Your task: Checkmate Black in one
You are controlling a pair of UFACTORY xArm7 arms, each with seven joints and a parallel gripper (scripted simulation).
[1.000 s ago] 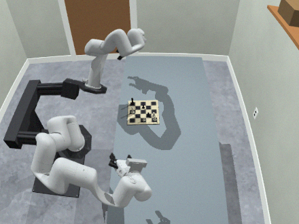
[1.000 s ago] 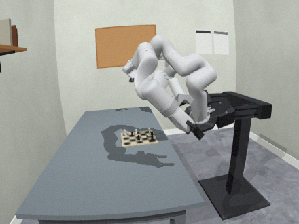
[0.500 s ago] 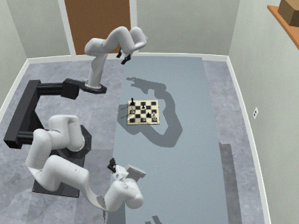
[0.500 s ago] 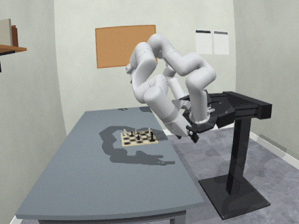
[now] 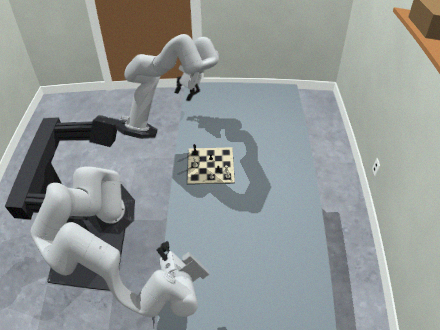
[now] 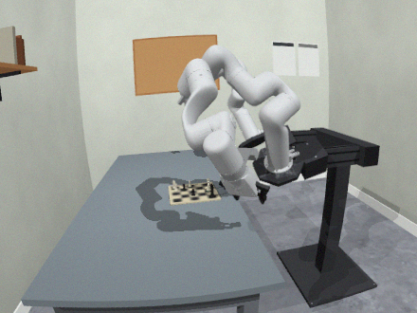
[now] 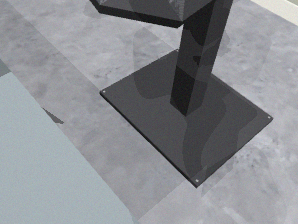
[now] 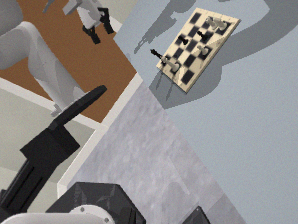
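Okay, left gripper [image 5: 183,95] [image 6: 249,200] [image 8: 103,37] open and empty, up near the counter's stand-side corner at the door end. Right gripper [image 5: 161,250] also open, nothing held, by the stand-side edge farther from the door. Chessboard [image 5: 210,181] [image 6: 194,201] [image 8: 186,89] lies between, just inside that long edge of the counter [image 5: 250,280] [image 6: 142,266] [image 7: 40,160] [image 8: 250,125]; tall black chess piece [image 5: 195,150] [image 6: 211,191] [image 8: 156,53] upright at its corner.

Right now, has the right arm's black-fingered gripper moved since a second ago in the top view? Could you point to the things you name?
Yes, the right gripper [image 5: 163,249] has moved farther from the black-and-cream chessboard [image 5: 194,177] [image 6: 177,199] [image 8: 187,77].
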